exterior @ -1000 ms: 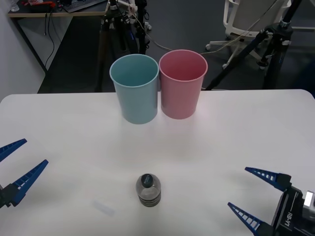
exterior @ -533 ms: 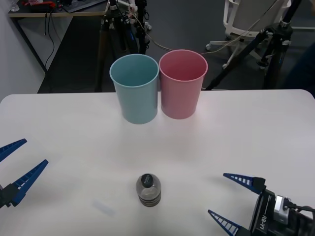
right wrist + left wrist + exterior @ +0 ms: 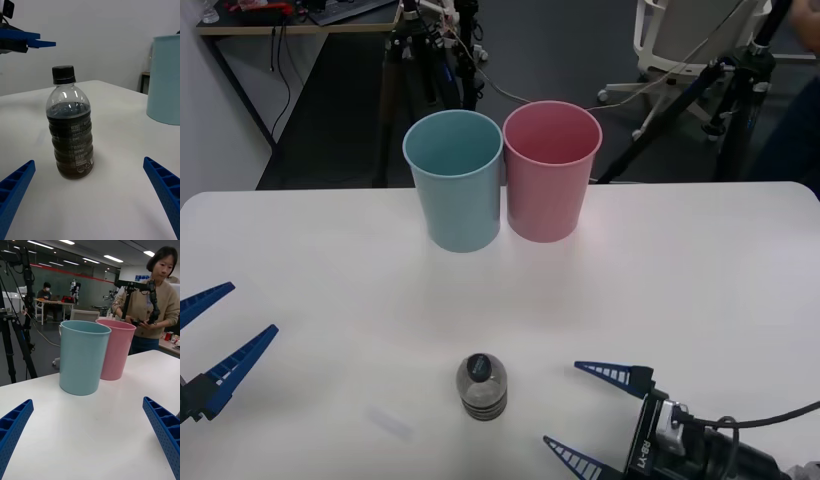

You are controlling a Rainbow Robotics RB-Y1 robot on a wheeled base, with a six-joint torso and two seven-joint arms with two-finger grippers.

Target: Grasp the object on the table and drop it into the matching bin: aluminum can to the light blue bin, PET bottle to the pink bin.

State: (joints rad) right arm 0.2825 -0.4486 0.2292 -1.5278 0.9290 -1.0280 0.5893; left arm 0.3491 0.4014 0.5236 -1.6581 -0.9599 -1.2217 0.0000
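Note:
The PET bottle stands upright on the white table near its front edge, with a dark cap and brown liquid; the right wrist view shows the bottle close ahead. My right gripper is open just to the bottle's right, low over the table, fingers pointing at it. At the table's left edge my left gripper hangs open, well apart from the bottle. The light blue bin and the pink bin stand side by side, touching, at the back middle; the left wrist view shows the blue bin and the pink bin.
Tripod legs and cables stand on the floor beyond the table's far edge. A faint smudge marks the tabletop left of the bottle. Open tabletop lies between the bottle and the bins.
My right gripper has slid leftward along the table's front edge, from the far right corner to close beside the bottle. The left arm, the bottle and the bins have not moved.

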